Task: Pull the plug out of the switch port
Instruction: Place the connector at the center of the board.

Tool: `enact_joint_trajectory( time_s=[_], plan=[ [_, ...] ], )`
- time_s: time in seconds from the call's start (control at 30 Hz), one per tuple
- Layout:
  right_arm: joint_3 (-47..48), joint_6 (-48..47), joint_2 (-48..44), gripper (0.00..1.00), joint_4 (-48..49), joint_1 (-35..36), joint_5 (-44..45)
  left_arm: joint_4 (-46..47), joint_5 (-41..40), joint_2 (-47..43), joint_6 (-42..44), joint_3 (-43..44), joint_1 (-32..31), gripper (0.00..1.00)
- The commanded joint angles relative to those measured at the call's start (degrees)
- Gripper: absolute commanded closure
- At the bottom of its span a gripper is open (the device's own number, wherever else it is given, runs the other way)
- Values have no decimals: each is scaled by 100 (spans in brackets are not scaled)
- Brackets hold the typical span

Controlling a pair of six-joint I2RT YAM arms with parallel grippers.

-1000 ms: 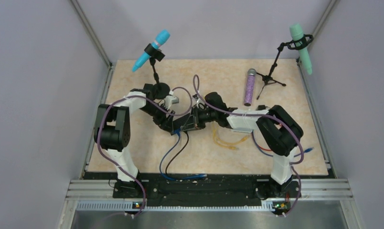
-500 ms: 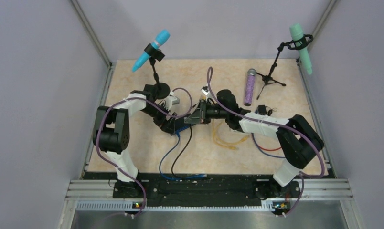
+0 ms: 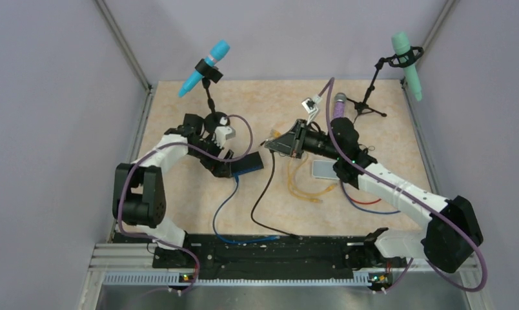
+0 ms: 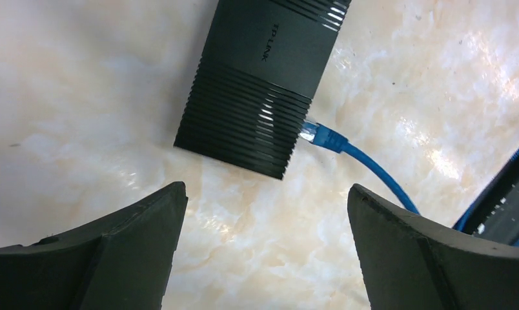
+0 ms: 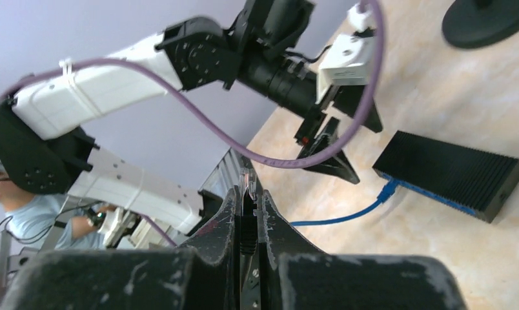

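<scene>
The switch (image 3: 248, 163) is a flat black ribbed box lying on the table; it also shows in the left wrist view (image 4: 263, 84) and the right wrist view (image 5: 447, 171). A blue cable plug (image 4: 318, 134) sits in one of its ports. My left gripper (image 3: 234, 170) is open and empty (image 4: 263, 194), just short of the switch. My right gripper (image 3: 268, 143) is raised to the right of the switch and shut (image 5: 247, 200) on a black cable plug (image 5: 247, 184) with a clear tip, apart from the switch. Its black cable (image 3: 260, 197) hangs down towards the front.
A blue microphone on a stand (image 3: 205, 68) is behind the left arm, and a green one (image 3: 405, 55) is at the back right. A purple microphone (image 3: 340, 99) lies behind the right arm. A pale grey pad (image 3: 325, 169) and a yellow cable (image 3: 305, 188) lie under that arm.
My right gripper has moved back and to the right, lifting the black plug and its cable away from the switch. My left gripper has drawn back from the switch.
</scene>
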Motion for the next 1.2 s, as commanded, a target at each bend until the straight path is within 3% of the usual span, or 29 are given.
enact_joint_trajectory(
  time_s=[0.0, 0.3, 0.57, 0.73, 0.87, 1.03, 1.17],
  plan=[
    [77, -451, -552, 100, -279, -127, 490, 817, -83, -869, -197, -300, 205, 1],
    [794, -1279, -1596, 100, -1574, -160, 1462, 2510, 57, -2558, -1240, -1053, 709, 1],
    [1505, -2328, -2142, 100, -2776, -157, 2598, 3553, -596, -3070, -2744, -1193, 892, 1],
    [1587, -2664, -2534, 100, -2943, -159, 3129, 3977, -1225, -3148, -3793, -1188, 1020, 1],
    [2093, -2827, -2102, 100, -3698, -162, 2959, 3870, -1990, -3188, -4679, -1056, 1094, 1],
    [2970, -2768, -744, 100, -4857, -173, 2475, 3801, -1934, -3290, -4961, -959, 1154, 1],
    [3189, -2478, 466, 100, -4983, -354, 1410, 4011, -1673, -3497, -4928, -1097, 1161, 1]
  ],
)
